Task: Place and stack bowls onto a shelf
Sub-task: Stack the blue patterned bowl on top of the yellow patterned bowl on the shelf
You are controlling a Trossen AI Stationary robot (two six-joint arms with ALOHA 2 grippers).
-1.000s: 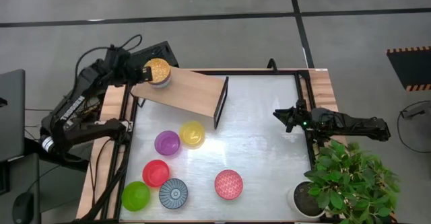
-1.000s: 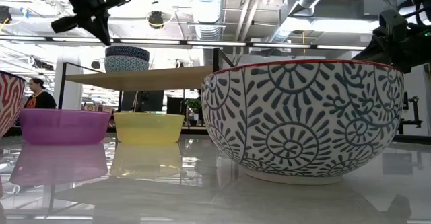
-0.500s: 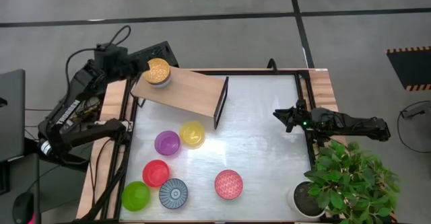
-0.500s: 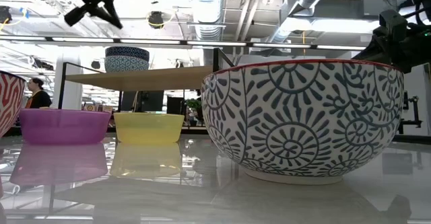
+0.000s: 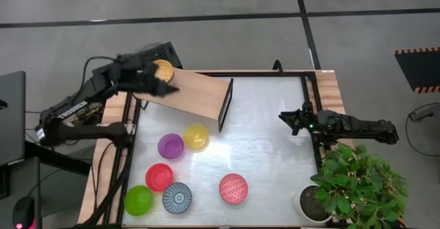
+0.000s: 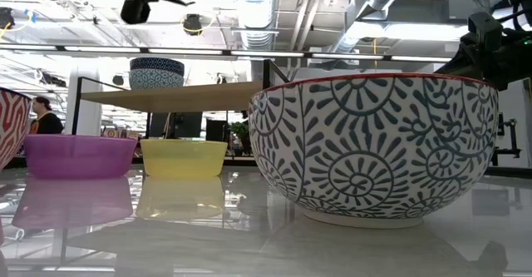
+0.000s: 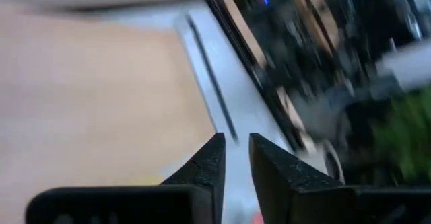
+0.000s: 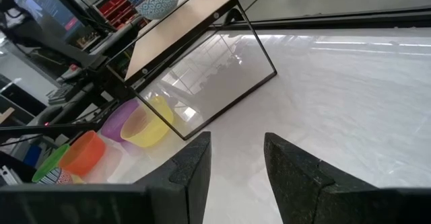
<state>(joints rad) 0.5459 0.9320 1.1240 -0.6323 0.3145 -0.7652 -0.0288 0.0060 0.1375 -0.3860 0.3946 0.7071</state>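
The gold-orange bowl (image 5: pixel 161 69) sits stacked on another bowl at the far left end of the wooden shelf (image 5: pixel 196 97). In the low view the stack (image 6: pixel 156 72) rests on the board. My left gripper (image 5: pixel 170 87) hovers above the shelf beside the stack, with a narrow gap between its fingers (image 7: pixel 236 143), and it is empty. The purple (image 5: pixel 170 146), yellow (image 5: pixel 196 137), red (image 5: pixel 159 177), green (image 5: pixel 138 199), blue-grey (image 5: pixel 177 197) and pink-red (image 5: pixel 233 188) bowls stand on the table. My right gripper (image 5: pixel 283 117) waits open at the table's right edge.
The shelf's dark end panel (image 5: pixel 225 105) stands near the table's middle. A potted plant (image 5: pixel 313 203) is at the near right corner. Bare tabletop (image 5: pixel 268 139) lies between the shelf and my right arm. A person (image 6: pixel 37 119) shows in the room behind.
My left gripper has risen away from the stacked bowls. It first drew back toward the far left, then swung toward the table's right, out over the shelf board. The bowl stack has stayed in place on the shelf.
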